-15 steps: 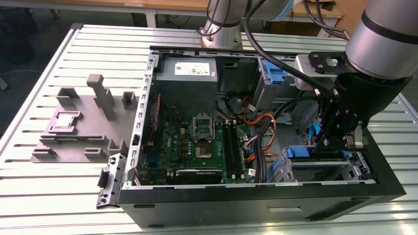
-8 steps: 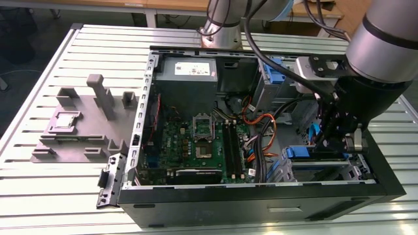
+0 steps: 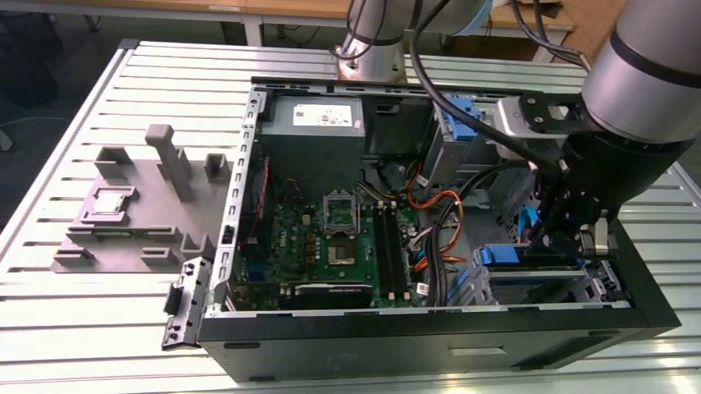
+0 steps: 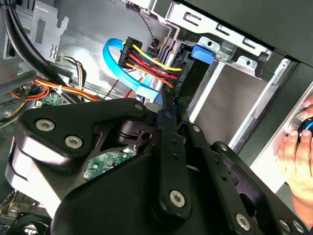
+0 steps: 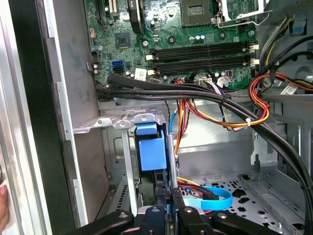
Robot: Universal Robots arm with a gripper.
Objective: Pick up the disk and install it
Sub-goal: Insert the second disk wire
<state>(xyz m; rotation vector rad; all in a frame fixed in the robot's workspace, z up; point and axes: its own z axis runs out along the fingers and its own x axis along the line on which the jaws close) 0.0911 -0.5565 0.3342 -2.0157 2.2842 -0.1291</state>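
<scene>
The arm (image 3: 646, 74) reaches down into the open case (image 3: 438, 328) that lies on the slatted worktop (image 3: 110, 328), and its claw (image 3: 564, 238) sits low inside the case, at the drive bay (image 3: 537, 279) in the corner nearest the exterior view's right. In the first wrist view the claw (image 5: 168, 208) is clenched on the disk (image 5: 152, 152): its fingers (image 5: 177, 198) press against the thin edge of the blue-railed disk, which stands on edge in the bay's slot, between the bay's metal walls. In the second wrist view the same fingers (image 4: 171, 117) meet close together at the disk's blue edge (image 4: 203, 53), beside a plug with red, yellow and black wires (image 4: 146, 61) and a light blue ribbon cable (image 4: 115, 63). How deep the disk sits in the slot cannot be told.

Further into the case from the bay lies the green motherboard (image 3: 340, 230), with black and orange cables (image 3: 438, 222) running across between it and the bay. A grey power supply (image 3: 318, 123) sits at the case's far end. Beside the case, towards the exterior view's left, a grey fixture (image 3: 143, 205) with upright posts rests on the worktop. A person's hand (image 4: 296, 156) shows just outside the case wall in the second wrist view.
</scene>
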